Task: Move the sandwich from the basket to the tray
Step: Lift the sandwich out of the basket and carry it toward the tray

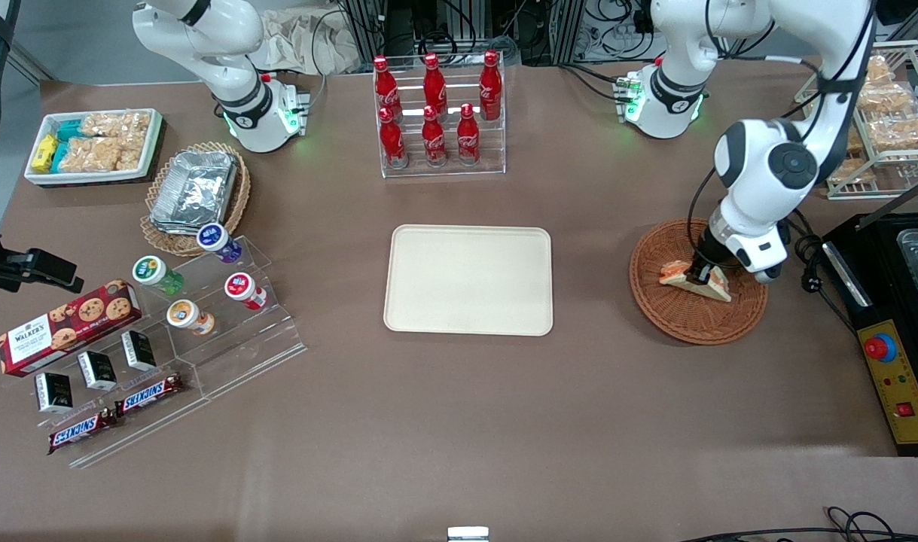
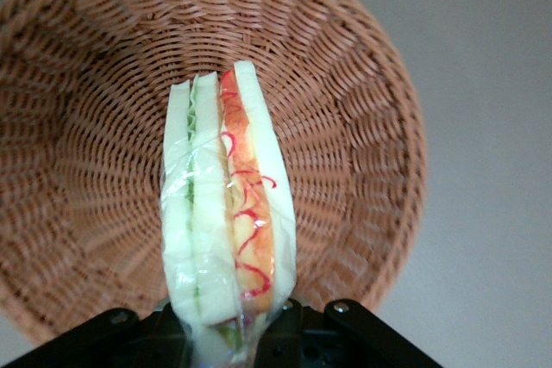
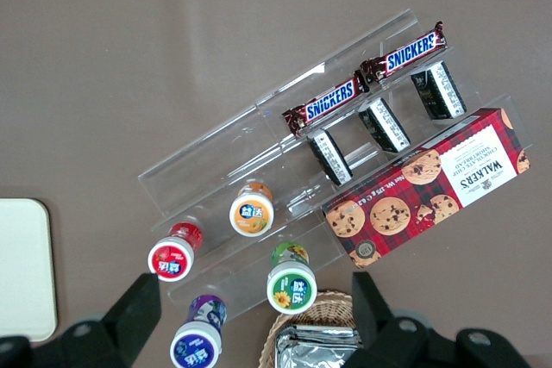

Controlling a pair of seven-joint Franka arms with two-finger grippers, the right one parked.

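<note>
Front view: the left arm's gripper is down inside the round wicker basket, toward the working arm's end of the table. Its fingers pinch the sandwich across its bread faces — a sensible hold, since it squeezes the layers together rather than prying them apart. The wedge looks tipped, whether just clear of the weave or touching it I cannot tell. Nothing else lies in the basket. The cream tray sits bare mid-table, well apart from the basket, so the carry is not yet begun. Toward the parked arm's end, a lighter wicker basket holds stacked foil containers, and a white bin holds snack packets.

Left wrist view: the sandwich stands on edge between the fingers, wrapped in clear film, green filling beside orange-red. The basket lies beneath it — weave bare all round.

Right wrist view: only an edge of the tray shows, with nothing on it.
</note>
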